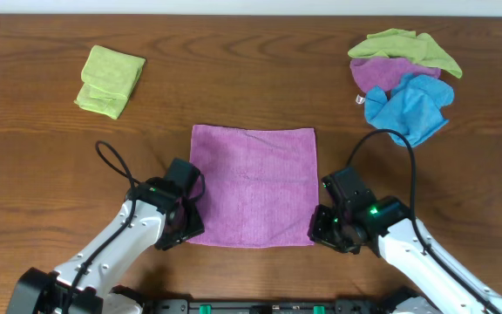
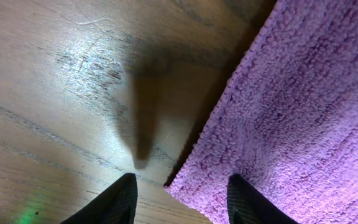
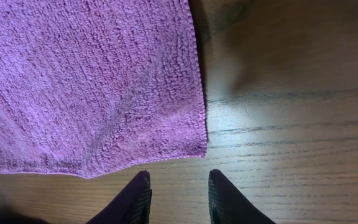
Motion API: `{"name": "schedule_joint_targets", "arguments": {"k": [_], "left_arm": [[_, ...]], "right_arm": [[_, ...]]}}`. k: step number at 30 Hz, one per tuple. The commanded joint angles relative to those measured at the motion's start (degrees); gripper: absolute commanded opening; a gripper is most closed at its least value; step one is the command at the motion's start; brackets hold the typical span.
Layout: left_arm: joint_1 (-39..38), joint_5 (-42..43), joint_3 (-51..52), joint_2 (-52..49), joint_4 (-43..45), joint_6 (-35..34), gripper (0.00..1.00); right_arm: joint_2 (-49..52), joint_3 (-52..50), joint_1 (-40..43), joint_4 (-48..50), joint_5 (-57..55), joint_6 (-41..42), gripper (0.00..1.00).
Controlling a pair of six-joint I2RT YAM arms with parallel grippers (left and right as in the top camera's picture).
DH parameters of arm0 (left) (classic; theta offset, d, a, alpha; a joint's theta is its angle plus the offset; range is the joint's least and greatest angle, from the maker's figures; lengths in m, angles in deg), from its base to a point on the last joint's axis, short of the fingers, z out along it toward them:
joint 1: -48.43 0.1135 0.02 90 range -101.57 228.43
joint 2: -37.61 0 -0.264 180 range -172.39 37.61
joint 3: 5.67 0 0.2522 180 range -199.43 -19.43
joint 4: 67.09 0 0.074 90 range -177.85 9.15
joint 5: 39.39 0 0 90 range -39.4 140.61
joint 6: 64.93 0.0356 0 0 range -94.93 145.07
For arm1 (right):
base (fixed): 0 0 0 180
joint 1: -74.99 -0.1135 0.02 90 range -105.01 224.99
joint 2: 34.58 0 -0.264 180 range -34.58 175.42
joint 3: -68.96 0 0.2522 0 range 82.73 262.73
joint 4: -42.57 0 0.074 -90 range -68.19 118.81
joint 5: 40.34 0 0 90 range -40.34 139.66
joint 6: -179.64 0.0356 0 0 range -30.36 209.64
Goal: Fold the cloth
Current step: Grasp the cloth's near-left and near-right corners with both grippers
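Wood-grain table (image 1: 234,78) is running under everything, and both arms are working at the near edge of the cloth (image 1: 253,185). At its near-left corner the left gripper (image 2: 180,186) is standing with its fingers apart, one over bare wood and the other over the fuzzy pile. The corner itself is lying in the gap, unpinched. At the near-right corner the right gripper (image 3: 178,180) is keeping a narrower gap with nothing in it, and is sitting just short of the hem, on the wood side. Neither one is carrying anything. Between them the cloth is lying flat and spread out, roughly square.

The step in hand is probably the taking of both near corners. Doing it well is likely meaning this: the right gripper is going forward until the hem is sitting between its fingers, and each lower finger is getting under the edge rather than nipping only the pile. Both are closing together and lifting evenly, so the cloth is not dragging or skewing on its way to the far edge.

Far-left of the cloth and well apart, a folded lime-green cloth (image 1: 110,80) is lying. Far-right, also well apart, a heap of spare cloths (image 1: 403,78) in lime-green, purple and blue is sitting.
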Motion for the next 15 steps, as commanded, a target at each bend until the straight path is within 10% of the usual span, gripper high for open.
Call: {"name": "schedule_joint_targets", "arguments": {"k": [1, 10, 15], "left_arm": [[-0.8, -0.8, 1.3, 0.5, 1.1, -0.8, 0.48], [-2.0, 0.7, 3.7, 0.5, 3.0, -2.2, 0.47], [-2.1, 1.6, 4.1, 0.5, 4.2, -2.3, 0.22]], "right_arm": [[-0.3, -0.3, 0.5, 0.2, 0.3, -0.5, 0.31], [-0.3, -0.3, 0.5, 0.3, 0.3, -0.5, 0.31], [-0.3, -0.3, 0.5, 0.2, 0.3, -0.3, 0.29]]}}
